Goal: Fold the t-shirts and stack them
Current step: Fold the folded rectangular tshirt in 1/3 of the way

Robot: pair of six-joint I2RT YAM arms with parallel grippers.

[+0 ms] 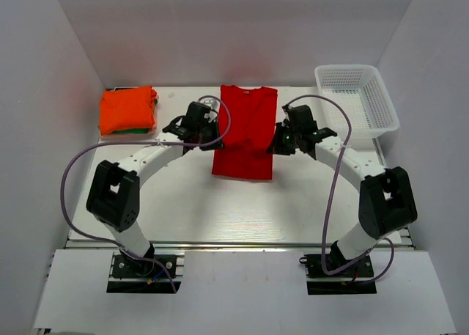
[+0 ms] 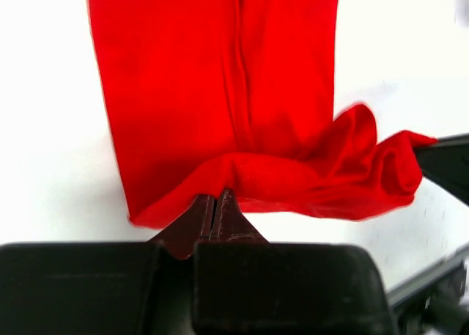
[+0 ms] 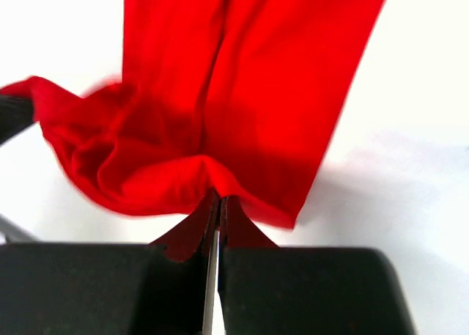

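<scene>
Bolted at the near edge of the table (image 1: 220,210), the two arm bases (image 1: 143,262) sit at the bottom of the top view, and both arms bow outward and then in toward the middle. On its own wrist camera the left gripper (image 2: 217,203) has its jaws pressed together on a raised fold of the red t-shirt (image 2: 220,93), with cloth pinched between the fingertips. The right gripper (image 3: 218,203) does the same on the opposite side, jaws clamped on the red cloth. Between the two grips the fabric bunches into a rumpled ridge (the dark tip of the other gripper shows at the edge of each wrist view). Beyond the ridge the shirt runs flat on the table as a narrow strip with a lengthwise crease down its middle.

From above, the red t-shirt lies in the centre of the table toward the back, collar end away from the arms, the grippers at its left and right edges about midway along. At the back left an orange t-shirt (image 1: 127,109) lies folded on a green t-shirt (image 1: 135,132), of which only edges show. A white mesh basket (image 1: 385,108) stands at the back right, well apart from the shirts
</scene>
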